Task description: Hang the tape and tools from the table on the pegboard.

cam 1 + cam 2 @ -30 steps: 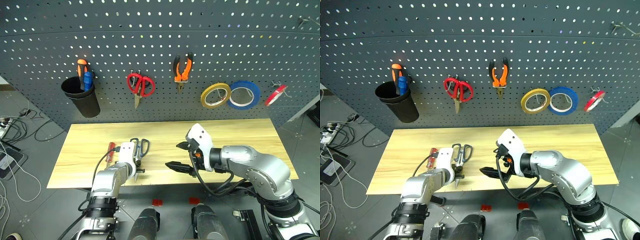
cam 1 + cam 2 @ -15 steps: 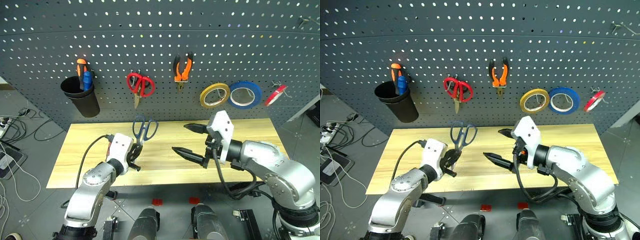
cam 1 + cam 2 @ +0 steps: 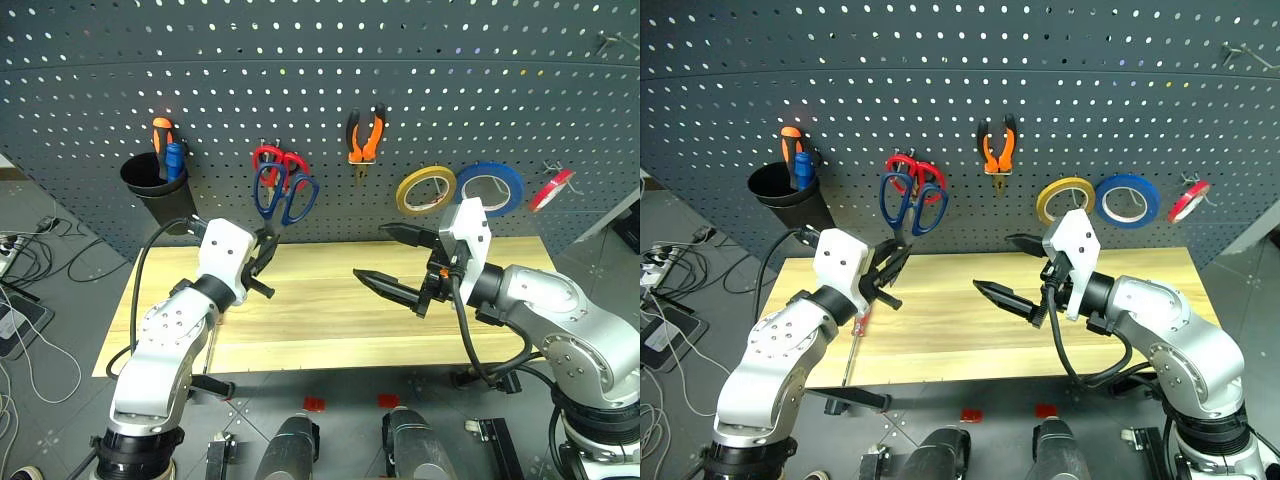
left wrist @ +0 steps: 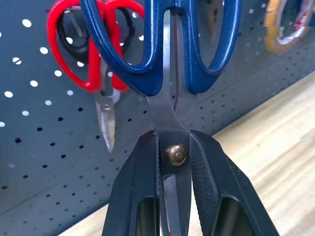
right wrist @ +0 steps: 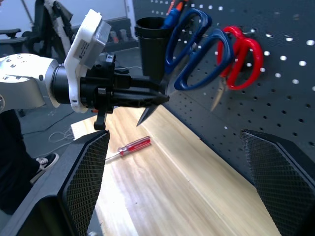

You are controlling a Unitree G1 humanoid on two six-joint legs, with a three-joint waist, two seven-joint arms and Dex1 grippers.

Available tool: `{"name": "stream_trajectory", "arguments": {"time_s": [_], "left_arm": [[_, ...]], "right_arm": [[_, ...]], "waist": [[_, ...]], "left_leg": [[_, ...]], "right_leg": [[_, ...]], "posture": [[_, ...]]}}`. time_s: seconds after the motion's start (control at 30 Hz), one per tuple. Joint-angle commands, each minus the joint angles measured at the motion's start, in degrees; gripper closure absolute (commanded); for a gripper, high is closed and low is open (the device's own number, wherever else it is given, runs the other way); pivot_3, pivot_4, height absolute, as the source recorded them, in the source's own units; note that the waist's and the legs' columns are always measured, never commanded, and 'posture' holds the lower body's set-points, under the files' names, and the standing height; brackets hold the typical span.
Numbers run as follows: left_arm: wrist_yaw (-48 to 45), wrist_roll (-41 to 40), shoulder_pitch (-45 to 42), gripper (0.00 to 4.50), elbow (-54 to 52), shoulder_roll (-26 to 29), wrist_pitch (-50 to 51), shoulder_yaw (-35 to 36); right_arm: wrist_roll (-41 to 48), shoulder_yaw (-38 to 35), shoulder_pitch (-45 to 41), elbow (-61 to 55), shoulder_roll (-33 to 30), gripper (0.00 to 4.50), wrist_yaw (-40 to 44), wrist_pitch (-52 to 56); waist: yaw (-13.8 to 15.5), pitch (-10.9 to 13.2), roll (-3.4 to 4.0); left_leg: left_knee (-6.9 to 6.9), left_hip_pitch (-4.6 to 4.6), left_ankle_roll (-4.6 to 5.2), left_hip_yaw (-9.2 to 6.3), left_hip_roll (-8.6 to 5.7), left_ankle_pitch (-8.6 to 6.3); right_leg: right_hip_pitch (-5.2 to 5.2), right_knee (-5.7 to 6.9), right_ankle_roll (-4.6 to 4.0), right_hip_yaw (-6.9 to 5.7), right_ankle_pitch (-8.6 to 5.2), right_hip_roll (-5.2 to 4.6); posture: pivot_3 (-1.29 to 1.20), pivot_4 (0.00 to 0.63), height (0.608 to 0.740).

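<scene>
left gripper (image 3: 262, 262): clamped on blue scissors (image 3: 285, 195), raised before the pegboard (image 3: 420, 90), overlapping red scissors (image 3: 912, 165)
right gripper (image 3: 398, 262): fingers wide apart, holding nothing
right wrist view: screwdriver (image 5: 133, 146) lies on table (image 3: 330, 300), left of centre
left wrist view: 2 fingers (image 4: 140, 196) pinch blades at pivot

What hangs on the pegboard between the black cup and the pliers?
The red scissors, seen in the right eye view. The blue scissors, held up by the left claw, overlap them in front.

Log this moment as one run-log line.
left gripper: shut on blue-handled scissors, raised before pegboard | right gripper: open, holding nothing | screwdriver: on table
</scene>
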Motion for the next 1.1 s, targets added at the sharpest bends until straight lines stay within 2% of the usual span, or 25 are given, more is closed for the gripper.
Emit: {"name": "stream_trajectory", "arguments": {"time_s": [0.03,0.37,0.67,0.73,0.87,1.03,1.1], "left_arm": [[0.4,0.8,-3.1,3.94,1.1,0.5,-1.6,0.5],[1.3,1.4,-8.1,3.94,7.5,0.2,-2.1,0.9],[2.3,1.7,-11.4,3.94,13.1,-1.5,2.1,-0.7],[2.6,1.9,-11.3,3.21,13.0,-1.5,2.9,-0.4],[2.9,1.7,-9.5,2.11,11.5,-1.3,3.7,0.5],[2.0,-0.6,-2.5,0.62,8.5,-1.1,6.9,3.0],[1.1,-1.2,0.4,0.62,8.5,-0.2,7.8,3.8]], "right_arm": [[-0.3,0.1,-1.5,-0.6,-0.5,0.00,-0.1,-1.9],[-0.4,1.2,-2.4,0.0,-0.9,0.00,0.2,-2.6],[-0.8,2.5,-3.7,0.8,-0.1,0.00,0.5,-3.8],[-1.1,2.8,-3.9,0.6,0.2,0.00,0.5,-4.4],[-2.7,4.2,-4.1,0.1,-0.1,0.00,1.1,-6.3],[-4.9,7.3,-2.8,-0.8,-0.1,0.00,1.3,-8.3],[-5.2,8.3,-2.0,-1.1,0.1,0.00,1.0,-8.5]], "waist": [[0.0,0.0,0.00],[-0.1,0.0,0.00],[-0.1,0.0,-0.03],[-0.1,0.0,-0.02],[-0.1,0.0,-0.02],[-0.3,0.0,-0.02],[-0.3,0.0,-0.02]], "left_leg": [[0.00,-0.01,-0.01,0.00,0.01,0.01],[0.01,0.00,-0.04,-0.01,0.01,0.02],[0.03,-0.01,-0.05,-0.02,0.00,0.03],[0.03,-0.01,-0.08,-0.02,0.01,0.05],[0.03,0.00,-0.12,-0.02,0.02,0.07],[0.00,0.01,-0.15,0.00,0.04,0.09],[-0.01,0.02,-0.15,-0.01,0.06,0.09]], "right_leg": [[-0.01,0.00,0.00,-0.01,0.00,0.01],[-0.01,0.01,0.00,0.00,0.00,0.02],[-0.01,0.03,0.00,-0.01,0.00,0.02],[-0.02,0.02,0.00,0.00,0.00,0.02],[-0.02,0.03,0.00,0.00,0.00,0.03],[-0.05,0.02,0.00,0.04,0.00,0.03],[-0.05,0.03,0.00,0.03,0.00,0.04]], "posture": [[-0.04,0.201,0.740],[-0.05,0.203,0.740],[-0.04,0.206,0.740],[-0.04,0.206,0.740],[-0.05,0.208,0.740],[-0.04,0.213,0.740],[-0.04,0.217,0.740]]}}
